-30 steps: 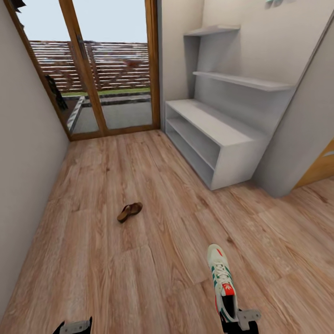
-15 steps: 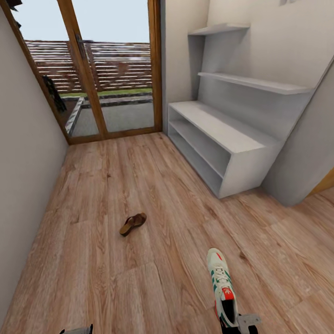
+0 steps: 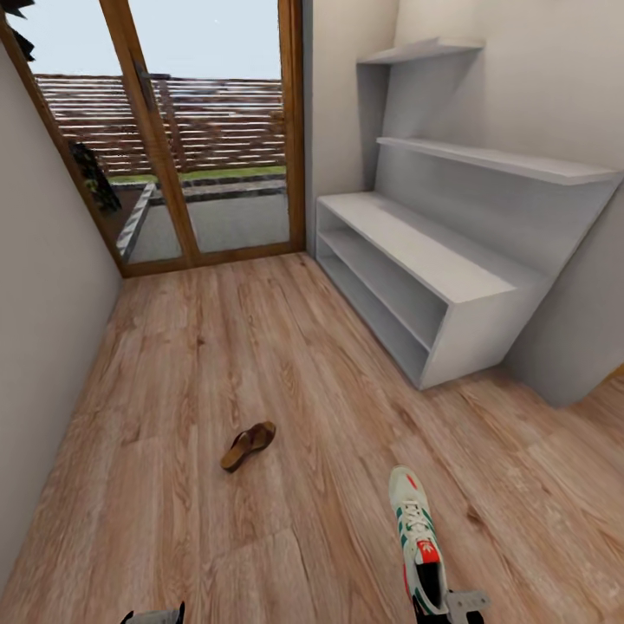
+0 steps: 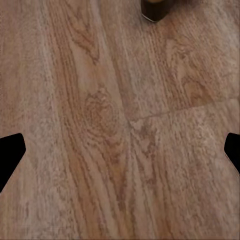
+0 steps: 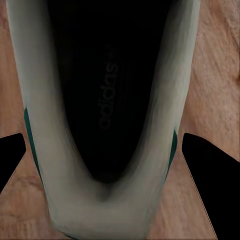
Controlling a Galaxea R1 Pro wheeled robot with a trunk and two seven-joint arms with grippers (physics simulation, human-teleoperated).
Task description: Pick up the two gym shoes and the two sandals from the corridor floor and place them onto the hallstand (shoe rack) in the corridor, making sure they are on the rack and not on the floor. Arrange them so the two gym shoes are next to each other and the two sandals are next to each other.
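One white gym shoe (image 3: pixel 414 533) with green stripes hangs low over the corridor floor (image 3: pixel 199 347), toe pointing away from me. My right gripper (image 3: pixel 452 605) is shut on its heel. In the right wrist view the shoe's dark opening (image 5: pixel 107 85) lies between the two fingers (image 5: pixel 210 180). One dark-brown sandal (image 3: pixel 248 445) lies on the planks, ahead of my left gripper (image 3: pixel 152 616); its end (image 4: pixel 156 9) shows in the left wrist view. The left gripper (image 4: pixel 120 150) is open over bare floor. The pale grey hallstand (image 3: pixel 451 269) stands at the right wall, both tiers bare.
A wood-framed glass door (image 3: pixel 208 130) closes the far end of the corridor. A plain wall (image 3: pixel 43 347) runs along the left. Stepped wall shelves (image 3: pixel 494 160) hang above the bench. Open floor lies between me and the rack.
The camera has moved forward: the hallstand looks larger and nearer, and the sandal sits lower in the picture. The gym shoe stays in my right gripper.
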